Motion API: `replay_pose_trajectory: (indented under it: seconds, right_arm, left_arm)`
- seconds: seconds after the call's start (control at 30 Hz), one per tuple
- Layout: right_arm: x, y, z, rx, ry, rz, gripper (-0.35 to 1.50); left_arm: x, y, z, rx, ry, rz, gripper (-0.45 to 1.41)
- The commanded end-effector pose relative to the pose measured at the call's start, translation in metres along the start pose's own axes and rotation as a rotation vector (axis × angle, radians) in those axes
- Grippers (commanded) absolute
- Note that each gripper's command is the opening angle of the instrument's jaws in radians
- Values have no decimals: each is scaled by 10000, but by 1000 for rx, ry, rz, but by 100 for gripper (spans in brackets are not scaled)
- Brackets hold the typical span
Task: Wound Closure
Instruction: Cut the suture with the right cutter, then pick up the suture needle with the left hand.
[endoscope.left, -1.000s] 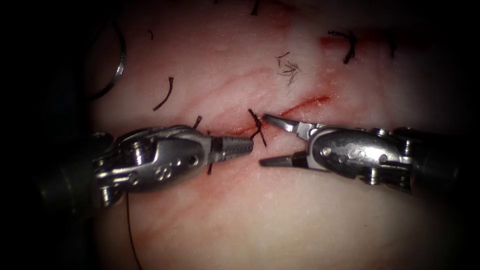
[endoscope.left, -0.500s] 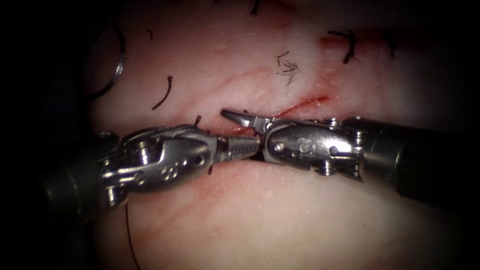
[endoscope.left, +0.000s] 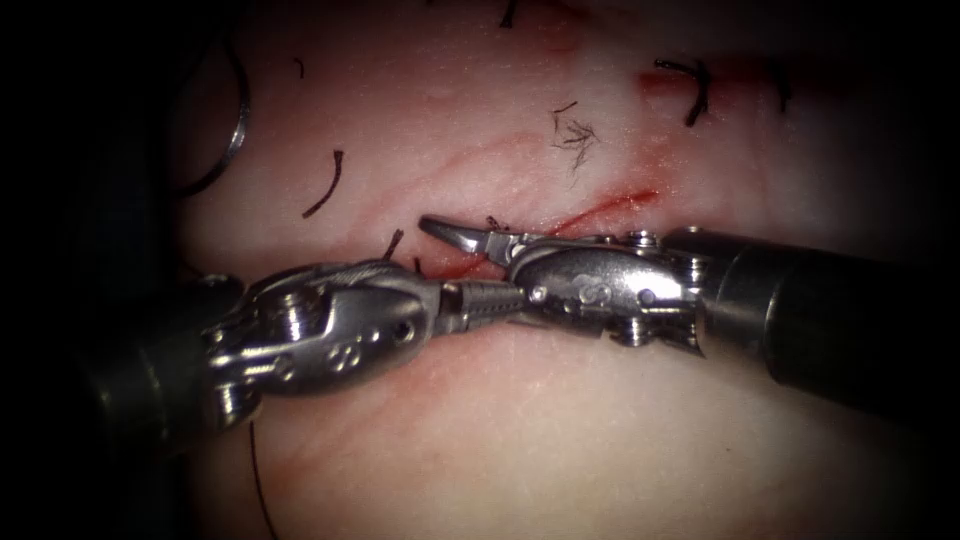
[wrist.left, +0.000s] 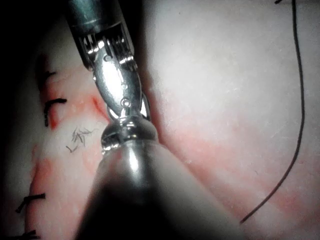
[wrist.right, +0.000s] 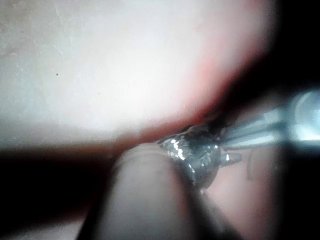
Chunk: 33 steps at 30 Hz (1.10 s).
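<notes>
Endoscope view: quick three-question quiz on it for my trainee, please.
1. True or false: the needle sits in the tissue.
2. The right tool's jaws are: A shut on tissue, B open, C shut on the needle.
3. What does the left tool hold?
Key: 1 false, it lies loose, far left of the cut. 2 B, holding nothing. 3 Its jaws are shut; the right tool hides what they grip.

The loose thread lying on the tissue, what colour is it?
The thread is dark, almost black; it shows best in the left wrist view, against the pale tissue.
</notes>
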Motion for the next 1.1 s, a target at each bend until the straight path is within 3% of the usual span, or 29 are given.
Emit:
replay_pose_trajectory:
  seconds: [0.03, 0.13, 0.33, 0.4, 0.43, 0.47, 0.5, 0.57, 0.83, 1.1]
  right_arm:
    - [0, 6, 5, 13, -3, -15, -35]
    - [2, 10, 3, -28, -39, -39, -35]
    - [2, 11, 3, -12, -53, -55, -35]
    - [3, 10, 4, -48, -58, -27, 71]
    - [3, 9, 3, -65, -58, -16, 111]
    - [4, 8, 2, -99, -55, 15, 133]
    - [7, 7, -2, -97, -51, 39, 140]
    - [9, 5, -7, -95, -48, 46, 148]
    - [25, 0, -33, -74, -23, 69, 148]
    - [36, 7, -95, -28, 9, 90, 148]
  left_arm:
    - [0, -5, 7, 1, 2, 3, -35]
    - [0, -5, 7, 0, 2, 4, -35]
    - [-1, -3, 7, -1, 3, 0, -35]
    - [-1, -2, 6, -2, 4, 1, -35]
    - [-1, -2, 6, -2, 4, 1, -35]
    - [0, -1, 6, -3, 5, 2, -35]
    - [0, 0, 5, -4, 6, 2, -35]
    - [2, 1, 4, -4, 6, 2, -35]
    - [12, 7, -5, -14, 12, -36, -35]
    - [31, 19, -17, -46, 43, -31, -35]
